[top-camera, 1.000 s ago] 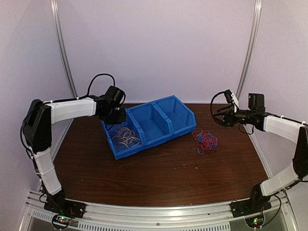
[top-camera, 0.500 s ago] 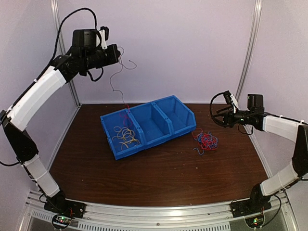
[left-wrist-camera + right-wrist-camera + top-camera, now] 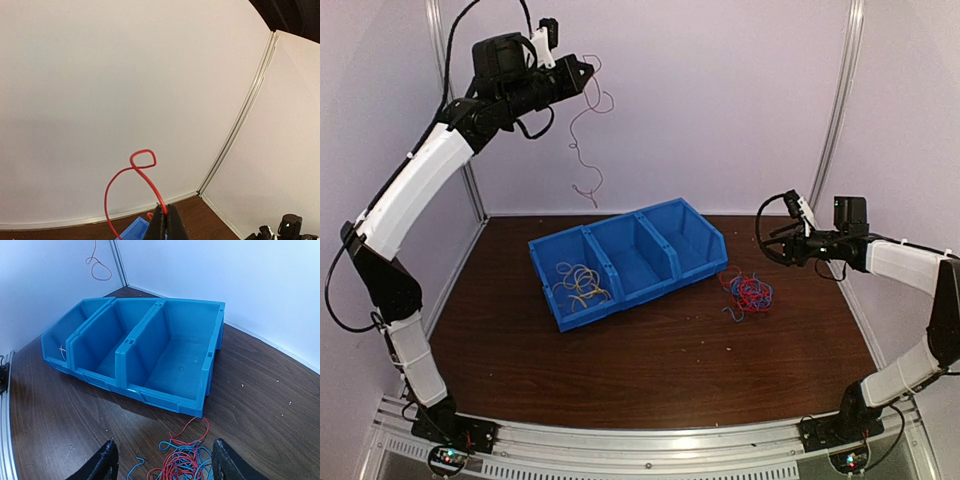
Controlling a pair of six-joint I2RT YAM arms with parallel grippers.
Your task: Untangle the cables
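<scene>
The left claw [image 3: 582, 76] is raised high against the pale back wall, its dark fingers [image 3: 166, 226] pressed together on a thin red wire [image 3: 582, 140]. The wire is pinched near its upper end and hangs free in the air. Its long axis is roughly vertical, with loose curls along it and a small hook at the bottom (above the bin's far left corner, touching nothing). The right claw [image 3: 782, 240] is held spread wide over the table's right side, with nothing between its fingers. Near it, a tangled bunch of thin red and blue wires [image 3: 182, 460] lies on the dark brown wood-grain table [image 3: 650, 370]. A loose coil of yellow wires [image 3: 582, 285] rests in the left compartment of a blue moulded plastic three-compartment bin [image 3: 620, 298].
</scene>
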